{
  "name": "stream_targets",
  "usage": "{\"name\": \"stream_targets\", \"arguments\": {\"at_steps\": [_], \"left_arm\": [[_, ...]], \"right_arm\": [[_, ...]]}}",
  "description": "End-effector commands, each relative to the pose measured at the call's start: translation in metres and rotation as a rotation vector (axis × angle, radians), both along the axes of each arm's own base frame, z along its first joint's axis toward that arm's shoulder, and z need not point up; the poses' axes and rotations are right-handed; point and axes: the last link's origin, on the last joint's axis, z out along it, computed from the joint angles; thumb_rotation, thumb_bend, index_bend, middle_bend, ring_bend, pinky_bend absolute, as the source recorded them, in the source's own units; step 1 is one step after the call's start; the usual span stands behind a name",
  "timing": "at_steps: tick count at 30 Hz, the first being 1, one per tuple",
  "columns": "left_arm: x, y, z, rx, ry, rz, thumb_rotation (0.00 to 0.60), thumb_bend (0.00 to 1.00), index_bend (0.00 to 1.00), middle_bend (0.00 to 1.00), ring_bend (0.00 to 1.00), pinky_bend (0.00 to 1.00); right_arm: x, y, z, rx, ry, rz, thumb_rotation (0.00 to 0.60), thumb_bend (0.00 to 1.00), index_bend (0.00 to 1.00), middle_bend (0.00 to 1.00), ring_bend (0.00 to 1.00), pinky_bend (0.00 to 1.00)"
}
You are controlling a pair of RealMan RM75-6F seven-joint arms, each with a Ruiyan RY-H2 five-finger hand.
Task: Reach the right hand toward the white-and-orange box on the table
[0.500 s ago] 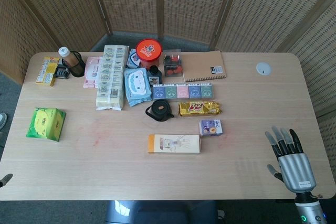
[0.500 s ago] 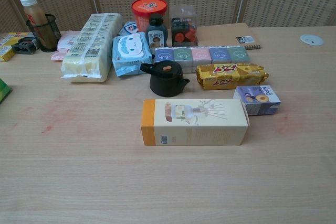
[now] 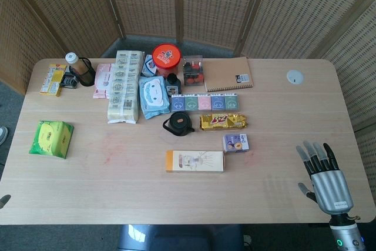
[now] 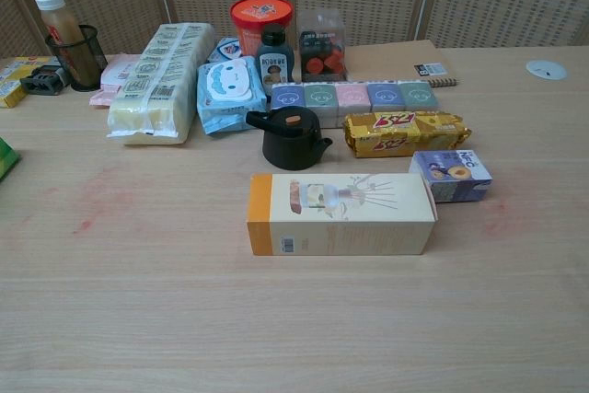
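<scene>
The white-and-orange box (image 3: 194,161) lies flat on the table's near middle, orange end to the left; the chest view shows the same box (image 4: 340,214) up close. My right hand (image 3: 325,176) hovers over the table's near right corner, palm down with fingers spread and holding nothing, well to the right of the box. It does not appear in the chest view. Only a dark tip of my left hand (image 3: 3,200) shows at the near left edge, too little to read its fingers.
Behind the box sit a black teapot (image 3: 178,124), a yellow snack pack (image 3: 223,121) and a small purple box (image 3: 235,143). Further back are a row of small boxes, wipes, a red tub and a notebook (image 3: 228,74). A green box (image 3: 51,139) lies left.
The right hand has moved very slightly away from the near edge, otherwise holding its pose. The left hand's tip has slid a little further out of view. The objects have not moved.
</scene>
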Motion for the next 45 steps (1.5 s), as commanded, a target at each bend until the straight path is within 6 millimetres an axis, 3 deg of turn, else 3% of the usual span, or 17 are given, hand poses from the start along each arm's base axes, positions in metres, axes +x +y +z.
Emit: {"name": "stream_targets", "arguments": {"at_steps": [1, 4, 6, 9, 11, 14, 26, 38, 45], "left_arm": [[-0.001, 0.002, 0.000, -0.002, -0.005, 0.009, 0.600, 0.00, 0.00, 0.00, 0.00, 0.05], [-0.002, 0.005, 0.000, -0.003, -0.008, 0.019, 0.600, 0.00, 0.00, 0.00, 0.00, 0.05], [-0.002, 0.006, 0.000, -0.003, -0.010, 0.023, 0.600, 0.00, 0.00, 0.00, 0.00, 0.05], [-0.002, 0.007, 0.000, -0.003, -0.013, 0.027, 0.600, 0.00, 0.00, 0.00, 0.00, 0.05], [-0.003, 0.008, 0.000, -0.005, -0.015, 0.032, 0.600, 0.01, 0.00, 0.00, 0.00, 0.05], [-0.004, 0.009, 0.000, -0.008, -0.019, 0.038, 0.600, 0.00, 0.00, 0.00, 0.00, 0.05], [-0.006, 0.015, -0.002, -0.021, -0.020, 0.059, 0.600, 0.00, 0.00, 0.00, 0.00, 0.05], [-0.009, 0.023, -0.003, -0.033, -0.023, 0.086, 0.600, 0.00, 0.00, 0.00, 0.00, 0.05], [-0.010, 0.022, -0.003, -0.039, -0.029, 0.086, 0.600, 0.00, 0.00, 0.00, 0.00, 0.05]], "right_arm": [[0.001, -0.008, 0.002, -0.009, -0.020, 0.016, 0.600, 0.01, 0.00, 0.37, 0.43, 0.34], [0.005, -0.020, 0.002, -0.011, -0.011, 0.058, 0.600, 0.12, 0.00, 0.60, 0.70, 0.69], [0.008, -0.028, -0.001, -0.011, -0.007, 0.082, 0.600, 0.24, 0.00, 0.70, 0.83, 0.86], [0.011, -0.038, -0.010, 0.016, -0.003, 0.095, 0.600, 0.48, 0.00, 0.80, 0.94, 0.99], [0.016, -0.045, -0.021, 0.075, -0.025, 0.096, 0.600, 0.57, 0.00, 0.82, 0.98, 1.00], [0.024, -0.051, -0.034, 0.171, -0.021, 0.095, 0.600, 0.61, 0.00, 0.83, 1.00, 1.00], [0.081, -0.072, -0.091, 0.506, 0.127, 0.298, 0.600, 0.62, 0.00, 0.83, 1.00, 1.00], [0.129, -0.078, -0.122, 0.646, 0.185, 0.401, 0.600, 0.63, 0.00, 0.83, 1.00, 1.00], [0.143, -0.094, -0.134, 0.664, 0.240, 0.372, 0.600, 0.63, 0.00, 0.83, 1.00, 1.00]]}}
